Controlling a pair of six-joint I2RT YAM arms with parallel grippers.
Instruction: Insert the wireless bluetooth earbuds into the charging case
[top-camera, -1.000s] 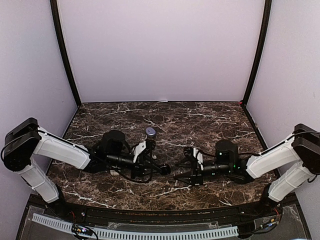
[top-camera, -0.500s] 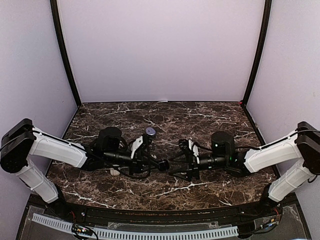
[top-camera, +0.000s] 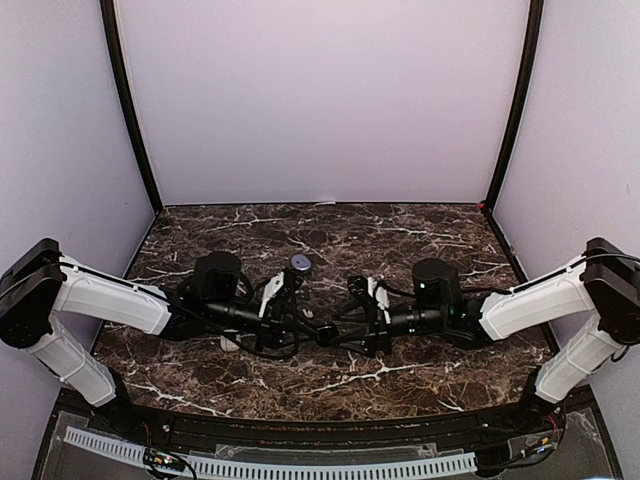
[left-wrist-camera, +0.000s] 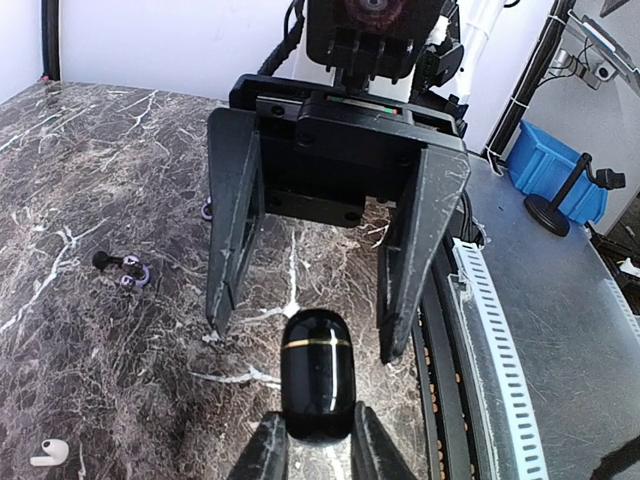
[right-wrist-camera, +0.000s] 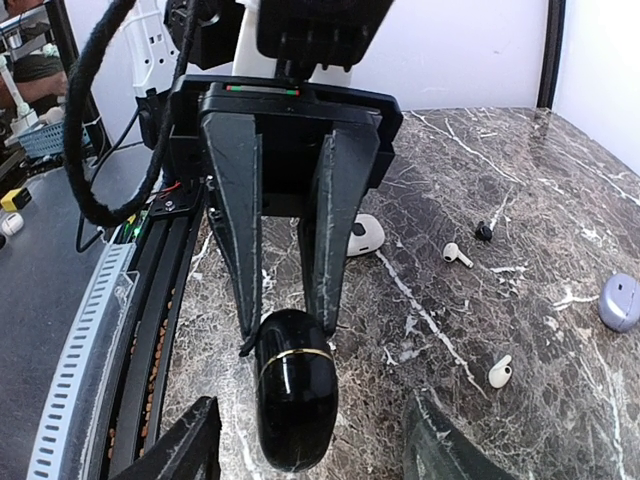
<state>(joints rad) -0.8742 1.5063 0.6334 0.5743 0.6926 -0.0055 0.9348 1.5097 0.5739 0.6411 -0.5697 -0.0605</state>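
Left wrist view: gripped black oval charging case (left-wrist-camera: 316, 370) in tightly closed jaws of left gripper (left-wrist-camera: 318, 438), flanked it with wide-spread, empty jaws of right gripper (left-wrist-camera: 303, 335), white earbuds (right-wrist-camera: 457, 254) loose on marble table (left-wrist-camera: 110, 370), apart from case.

Two white-and-black arms stretch inward from the near corners of the bench, forearms low and almost level, wrists pointing at each other. The left arm (top-camera: 110, 300) ends in the left tool (left-wrist-camera: 312, 445), its two fingers pinched tight on one end of a glossy black charging case (left-wrist-camera: 316, 375). The right arm (top-camera: 530, 305) ends in the right tool (right-wrist-camera: 310, 410), fingers spread wide, one on each side of the case's free end with a gap showing on both sides. The two tools meet tip to tip near the middle of the bench
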